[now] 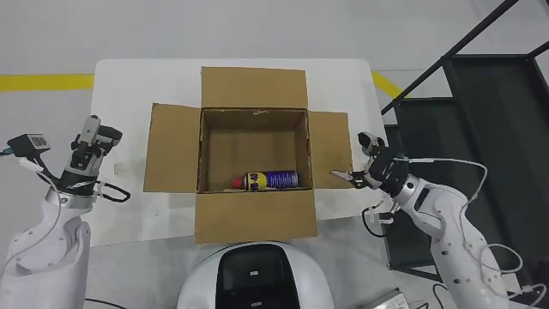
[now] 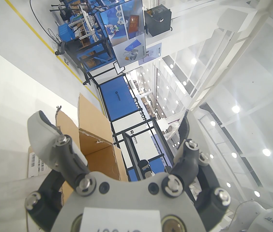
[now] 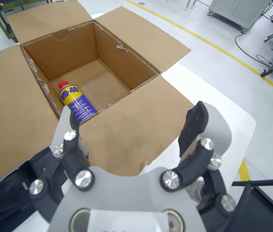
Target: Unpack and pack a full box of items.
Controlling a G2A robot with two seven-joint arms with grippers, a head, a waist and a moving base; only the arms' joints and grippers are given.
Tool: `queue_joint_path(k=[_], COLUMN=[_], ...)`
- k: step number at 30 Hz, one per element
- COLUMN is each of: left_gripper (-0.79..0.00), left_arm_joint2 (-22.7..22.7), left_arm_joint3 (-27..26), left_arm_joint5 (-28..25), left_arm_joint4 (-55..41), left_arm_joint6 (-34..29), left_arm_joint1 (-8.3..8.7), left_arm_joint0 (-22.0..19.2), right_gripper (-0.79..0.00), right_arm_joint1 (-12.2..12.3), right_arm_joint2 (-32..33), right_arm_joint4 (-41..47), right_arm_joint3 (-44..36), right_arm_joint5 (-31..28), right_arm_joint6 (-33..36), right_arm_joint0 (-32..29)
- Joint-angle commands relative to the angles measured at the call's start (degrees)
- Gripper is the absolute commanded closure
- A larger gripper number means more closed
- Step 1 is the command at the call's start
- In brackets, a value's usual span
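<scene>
One spray can (image 3: 77, 102) is seen in the box (image 3: 126, 126), lying on its side on the floor of it, pressed close to the wall nearest the robot. That is where trouble is expected. Little room is left between can and wall for a jaw, so the cardboard may be struck or the box shoved across the bench (image 1: 129, 86). The can is round, so a glancing touch could send it rolling away. The splayed flaps could also be snagged on the way in or out, and the box lifted with them.

The right gripper (image 3: 131, 112) is held over the right flap's outer part, jaws spread wide, nothing between them; contact with the flap cannot be judged. The left gripper (image 2: 109, 121) is parked by the bench's left edge, well apart from the box, tilted upward, jaws likewise spread and empty.
</scene>
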Motion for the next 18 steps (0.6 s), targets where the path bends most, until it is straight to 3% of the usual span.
queue_joint_path(k=[1, 13, 18], left_gripper=[-0.785, -0.785, -0.785], left_arm_joint2=[0.00, 0.00, 0.00], left_arm_joint3=[0.00, 0.00, 0.00], left_arm_joint5=[0.00, 0.00, 0.00], left_arm_joint4=[0.00, 0.00, 0.00], left_arm_joint6=[0.00, 0.00, 0.00], left_arm_joint1=[0.00, 0.00, 0.00], left_arm_joint0=[0.00, 0.00, 0.00], right_gripper=[-0.785, -0.785, -0.785], right_arm_joint1=[0.00, 0.00, 0.52], right_arm_joint2=[-0.02, 0.10, 4.42], right_arm_joint4=[-0.01, 0.00, 2.01], right_arm_joint3=[-0.03, 0.05, 3.72], right_arm_joint5=[0.06, 0.38, -0.05], right_arm_joint6=[0.10, 0.24, 1.74], right_arm_joint0=[0.02, 0.07, -0.76])
